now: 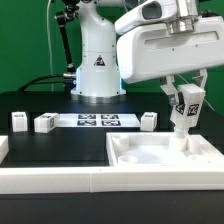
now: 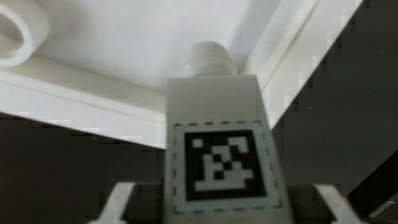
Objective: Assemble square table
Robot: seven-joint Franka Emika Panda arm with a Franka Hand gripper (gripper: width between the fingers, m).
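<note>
White plastic parts of a square table are shown on a black work surface [image 1: 60, 148], with a robot arm over the exterior view's right side. One block leg [image 1: 184, 120] is clamped between the jaws of the gripper [image 1: 187, 96] and is held upright in the air, tag facing the exterior camera, just above the far right part of the tabletop [image 1: 116, 150]. The tabletop, a tray-like square with a raised rim, is laid flat near the front edge, at the exterior view's right, apparently underside up so that legs can be fitted from above. In the wrist view the leg is seen lengthwise: its printed tag [image 2: 222, 160] is nearest the camera, the two fingers [image 2: 125, 202] are pressed against its sides, and its narrower tip [image 2: 210, 55] is pointed down beside an inner corner of the rim. Whether the tip is touching the tray cannot be told. The hold is judged to be set this way so that the tip can be lined up with a corner socket. Three loose legs are left in a row behind, well apart from the tray: one [image 1: 18, 122] and a second [image 1: 45, 123] at the exterior view's left, a third [image 1: 148, 120] nearer the arm. Between them the marker board [image 1: 95, 121] is laid flat. A long white rail [image 1: 50, 180] is set along the front, probably as a stop against which the tray is kept from sliding.
</note>
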